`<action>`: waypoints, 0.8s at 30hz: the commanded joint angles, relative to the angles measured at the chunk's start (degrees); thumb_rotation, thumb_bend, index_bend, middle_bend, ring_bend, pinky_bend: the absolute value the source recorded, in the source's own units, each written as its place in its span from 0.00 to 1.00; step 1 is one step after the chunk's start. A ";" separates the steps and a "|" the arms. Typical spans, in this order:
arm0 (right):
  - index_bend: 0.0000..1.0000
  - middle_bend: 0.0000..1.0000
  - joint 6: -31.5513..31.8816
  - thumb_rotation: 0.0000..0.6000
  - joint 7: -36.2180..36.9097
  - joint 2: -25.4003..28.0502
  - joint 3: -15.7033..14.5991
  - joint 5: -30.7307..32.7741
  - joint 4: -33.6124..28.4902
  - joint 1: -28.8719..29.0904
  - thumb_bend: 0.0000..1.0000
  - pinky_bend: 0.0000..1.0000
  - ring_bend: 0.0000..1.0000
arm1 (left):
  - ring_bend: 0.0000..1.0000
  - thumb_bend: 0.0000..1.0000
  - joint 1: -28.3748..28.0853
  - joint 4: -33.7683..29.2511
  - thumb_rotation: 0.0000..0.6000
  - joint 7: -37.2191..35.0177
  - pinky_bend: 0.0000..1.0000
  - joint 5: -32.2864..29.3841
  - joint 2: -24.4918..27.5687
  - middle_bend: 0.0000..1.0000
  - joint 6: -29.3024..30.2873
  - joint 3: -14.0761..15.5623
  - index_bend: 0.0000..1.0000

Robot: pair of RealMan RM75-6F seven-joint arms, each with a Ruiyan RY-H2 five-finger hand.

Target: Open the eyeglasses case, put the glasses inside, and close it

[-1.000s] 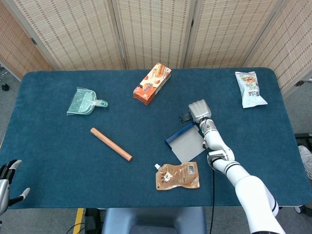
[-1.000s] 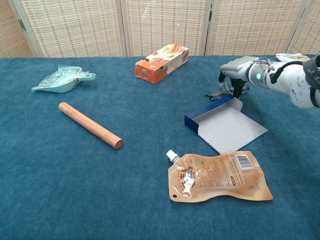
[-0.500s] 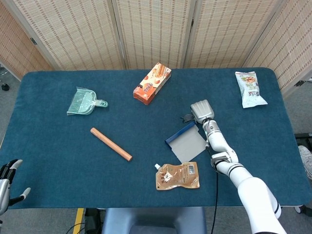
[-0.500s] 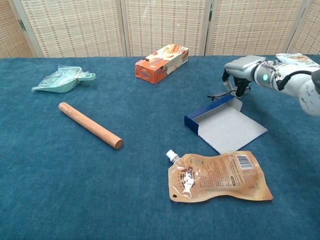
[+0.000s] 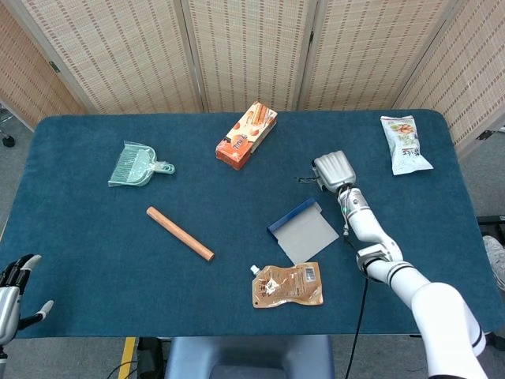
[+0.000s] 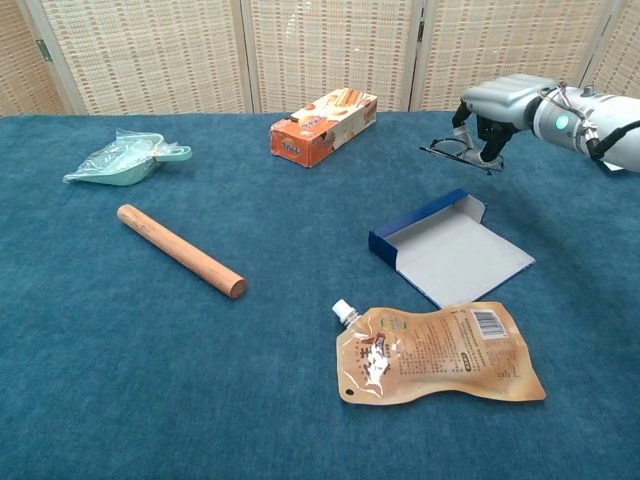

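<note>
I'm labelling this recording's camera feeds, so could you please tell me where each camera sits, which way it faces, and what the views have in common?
Head view: high above the table's near edge, looking steeply down at the whole blue table; shows the right arm and right hand holding the glasses, and the left hand at the bottom-left corner.
Chest view: lower, facing forward across the tabletop toward the screens; shows only the right hand.
Both share: the right hand, glasses, open case, wooden rod and pouch.
</note>
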 commanded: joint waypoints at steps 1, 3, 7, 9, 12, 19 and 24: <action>0.69 1.00 5.92 1.00 0.22 6.83 -0.60 -3.03 -10.44 -2.34 0.60 1.00 1.00 | 0.16 0.24 -0.12 -0.20 1.00 0.15 0.29 0.12 0.06 0.16 -0.01 -0.05 0.16; 0.69 1.00 7.78 1.00 -0.55 9.68 -0.90 -3.92 -15.55 -3.24 0.60 1.00 1.00 | 0.16 0.24 -0.19 -0.33 1.00 0.19 0.29 0.24 0.08 0.16 0.04 -0.09 0.16; 0.69 1.00 10.70 1.00 -3.34 15.84 -1.91 -5.29 -27.43 -5.40 0.60 1.00 1.00 | 0.16 0.24 -0.21 -0.49 1.00 0.27 0.29 0.34 0.12 0.16 0.16 -0.09 0.16; 0.70 1.00 11.78 1.00 -5.11 17.96 -2.49 -5.46 -32.56 -6.49 0.60 1.00 1.00 | 0.16 0.24 -0.25 -0.51 1.00 0.22 0.29 0.36 0.03 0.16 0.12 -0.08 0.16; 0.70 1.00 13.26 1.00 -7.89 19.93 -3.58 -5.87 -38.21 -7.94 0.60 1.00 1.00 | 0.16 0.24 -0.30 -0.40 1.00 0.17 0.29 0.53 -0.02 0.16 0.03 0.04 0.16; 0.70 1.00 14.20 1.00 -12.95 20.80 -6.15 -5.82 -44.46 -10.22 0.60 1.00 1.00 | 0.16 0.24 -0.25 0.19 1.00 -0.60 0.29 0.54 -0.28 0.16 0.04 0.12 0.16; 0.70 1.00 13.89 1.00 -15.40 19.33 -7.22 -5.39 -44.07 -10.90 0.60 1.00 1.00 | 0.16 0.24 -0.28 0.56 1.00 -0.95 0.29 0.67 -0.45 0.16 -0.10 0.28 0.16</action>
